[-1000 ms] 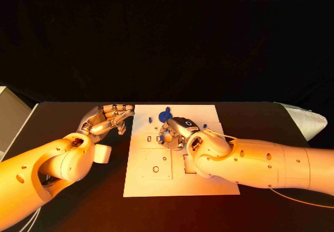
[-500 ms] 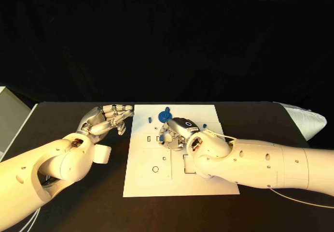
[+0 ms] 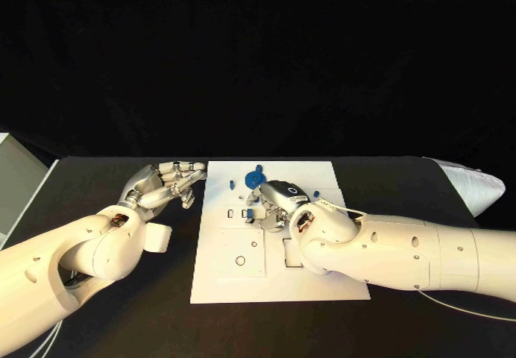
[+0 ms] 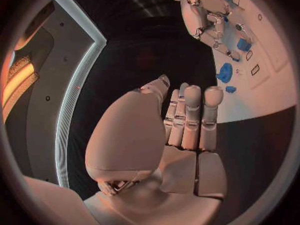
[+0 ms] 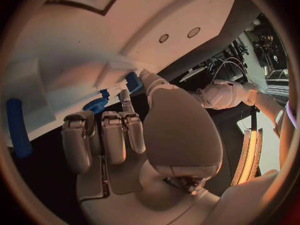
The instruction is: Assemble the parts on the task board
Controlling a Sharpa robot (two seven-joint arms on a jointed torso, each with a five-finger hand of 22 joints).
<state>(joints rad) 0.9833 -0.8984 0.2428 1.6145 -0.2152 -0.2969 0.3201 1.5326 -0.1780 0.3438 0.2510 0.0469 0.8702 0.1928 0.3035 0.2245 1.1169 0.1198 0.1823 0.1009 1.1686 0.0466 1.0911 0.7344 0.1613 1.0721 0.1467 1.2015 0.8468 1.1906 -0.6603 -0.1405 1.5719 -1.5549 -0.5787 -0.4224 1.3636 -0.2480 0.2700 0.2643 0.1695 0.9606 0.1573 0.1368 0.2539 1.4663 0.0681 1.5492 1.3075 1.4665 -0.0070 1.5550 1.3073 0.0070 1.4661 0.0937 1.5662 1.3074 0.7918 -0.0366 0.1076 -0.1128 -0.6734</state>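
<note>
The white task board (image 3: 323, 280) lies in the middle of the black table. My right hand (image 3: 277, 202) hovers low over its upper middle. There it pinches a small blue part (image 5: 133, 82) between thumb and one finger, above the board's surface, with the other fingers curled in. A round blue part (image 3: 255, 178) stands just beyond it, also seen in the wrist views (image 5: 96, 105) (image 4: 225, 72). A blue peg (image 3: 231, 184) and another small blue piece (image 3: 319, 195) lie nearby. My left hand (image 3: 167, 184) floats off the board's left edge, fingers curled with nothing in them.
A white block (image 3: 159, 238) is fixed to my left arm near the wrist. A pale padded object (image 3: 473, 185) lies at the table's far right. Rectangular recesses (image 3: 292, 253) mark the board's middle. The board's near half carries no parts.
</note>
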